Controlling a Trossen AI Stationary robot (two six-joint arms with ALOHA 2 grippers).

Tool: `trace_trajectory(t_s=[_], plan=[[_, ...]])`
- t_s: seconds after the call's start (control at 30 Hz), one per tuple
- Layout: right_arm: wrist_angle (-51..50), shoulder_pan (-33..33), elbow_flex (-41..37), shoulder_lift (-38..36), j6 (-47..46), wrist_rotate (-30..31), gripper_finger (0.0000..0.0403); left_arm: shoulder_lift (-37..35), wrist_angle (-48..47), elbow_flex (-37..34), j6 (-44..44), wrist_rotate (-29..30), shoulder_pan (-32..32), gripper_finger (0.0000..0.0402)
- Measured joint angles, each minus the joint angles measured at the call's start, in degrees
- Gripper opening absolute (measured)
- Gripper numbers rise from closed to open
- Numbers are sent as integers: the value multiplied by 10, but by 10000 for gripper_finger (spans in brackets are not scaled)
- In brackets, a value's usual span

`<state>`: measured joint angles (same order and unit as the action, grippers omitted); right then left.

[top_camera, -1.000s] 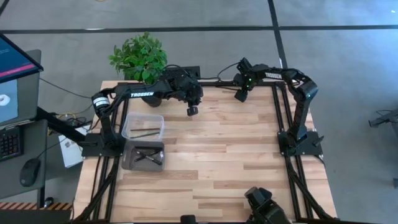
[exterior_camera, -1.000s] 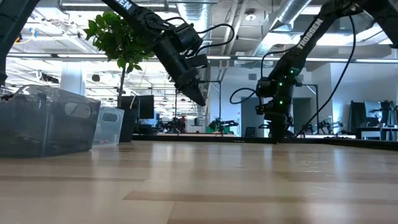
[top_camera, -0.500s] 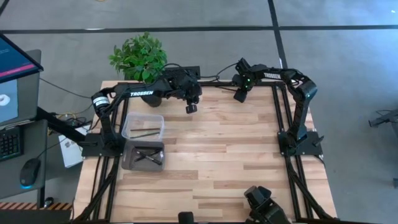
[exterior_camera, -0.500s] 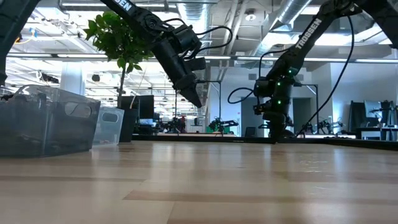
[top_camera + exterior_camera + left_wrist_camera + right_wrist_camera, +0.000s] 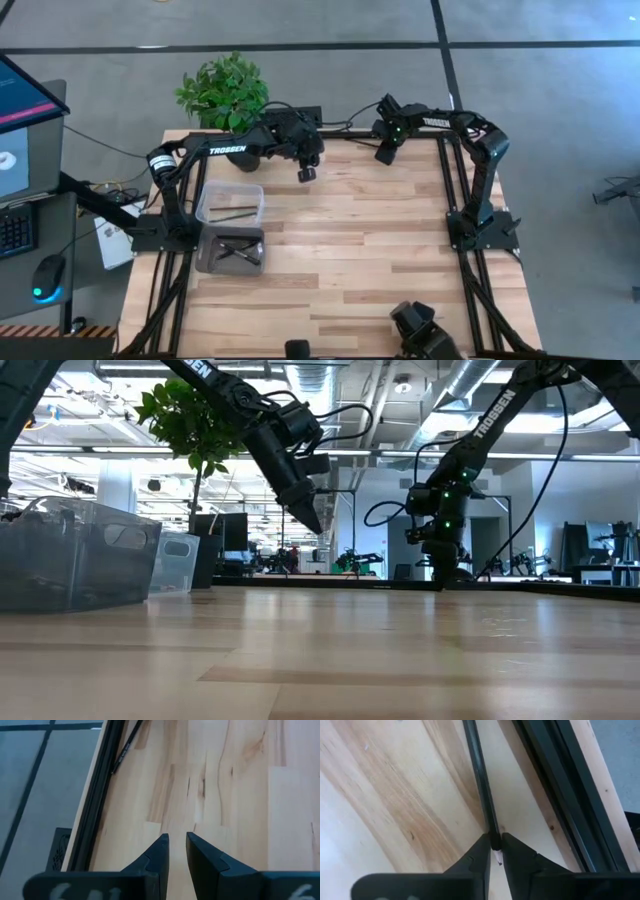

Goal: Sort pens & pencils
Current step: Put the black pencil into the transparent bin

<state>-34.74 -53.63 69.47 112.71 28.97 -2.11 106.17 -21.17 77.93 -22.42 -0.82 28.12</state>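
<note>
Pencil [image 5: 481,785] lies between right gripper [image 5: 493,851] fingertips, closing on its tip.

right claw [image 5: 493,845] closing on dark pencil [image 5: 481,785] near tip, on wood table [image 5: 395,795], beside black rail [image 5: 560,785].

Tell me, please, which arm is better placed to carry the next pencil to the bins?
The right: the right gripper is already closing on a black pencil at the table's far edge, while the left gripper hangs empty above bare wood.
</note>
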Motion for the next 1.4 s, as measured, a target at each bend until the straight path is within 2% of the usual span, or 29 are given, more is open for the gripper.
trace_trajectory(t_s=[0.4, 0.63, 1.17, 1.3, 1.4], plan=[[-20, 20, 1, 0, -4, 6, 64, 0, -19, 0, 1, 0, 0, 57], [-34, 48, 1, 0, 0, 35, 38, 0, -26, 0, 2, 0, 0, 57], [-84, 101, 0, -3, -11, 17, 24, 0, -51, 0, 4, 0, 0, 57], [-91, 138, 0, -3, -30, 0, 26, 0, -51, 0, 4, -4, 0, 57], [-91, 171, 0, -3, -49, -41, 21, 0, -52, -1, 5, -4, 0, 57]])
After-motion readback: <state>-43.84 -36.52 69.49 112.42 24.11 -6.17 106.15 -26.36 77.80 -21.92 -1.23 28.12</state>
